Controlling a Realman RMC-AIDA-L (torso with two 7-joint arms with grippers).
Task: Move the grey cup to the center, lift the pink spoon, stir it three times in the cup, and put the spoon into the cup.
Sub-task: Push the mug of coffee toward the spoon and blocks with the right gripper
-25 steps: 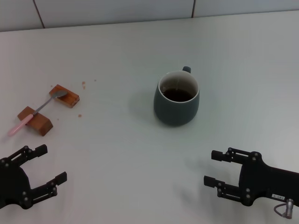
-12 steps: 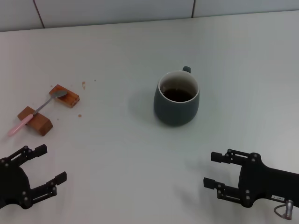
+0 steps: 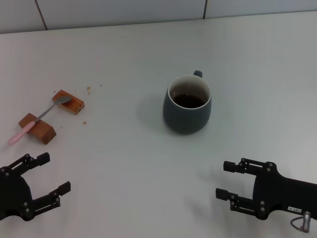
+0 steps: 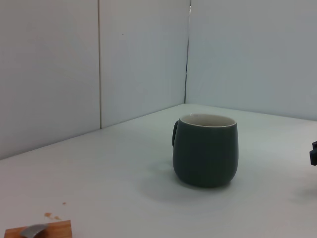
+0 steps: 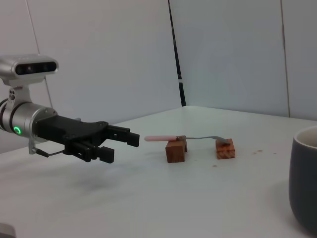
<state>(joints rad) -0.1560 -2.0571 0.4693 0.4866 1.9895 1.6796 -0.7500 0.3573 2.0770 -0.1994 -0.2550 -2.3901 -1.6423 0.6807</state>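
The grey cup [image 3: 187, 104] stands upright near the table's middle, holding dark liquid, its small handle turned to the far side; the left wrist view shows it too [image 4: 205, 156], and its edge shows in the right wrist view [image 5: 304, 178]. The pink spoon [image 3: 37, 119] lies across two brown wooden blocks at the left, bowl on the far block; it also shows in the right wrist view [image 5: 184, 138]. My left gripper [image 3: 45, 174] hovers open near the front left edge, below the spoon. My right gripper [image 3: 225, 179] is open at the front right, short of the cup.
Two wooden blocks [image 3: 37, 128] [image 3: 69, 101] carry the spoon. A few brown crumbs [image 3: 88, 89] lie near the far block. White wall panels [image 3: 124, 10] rise behind the table's far edge.
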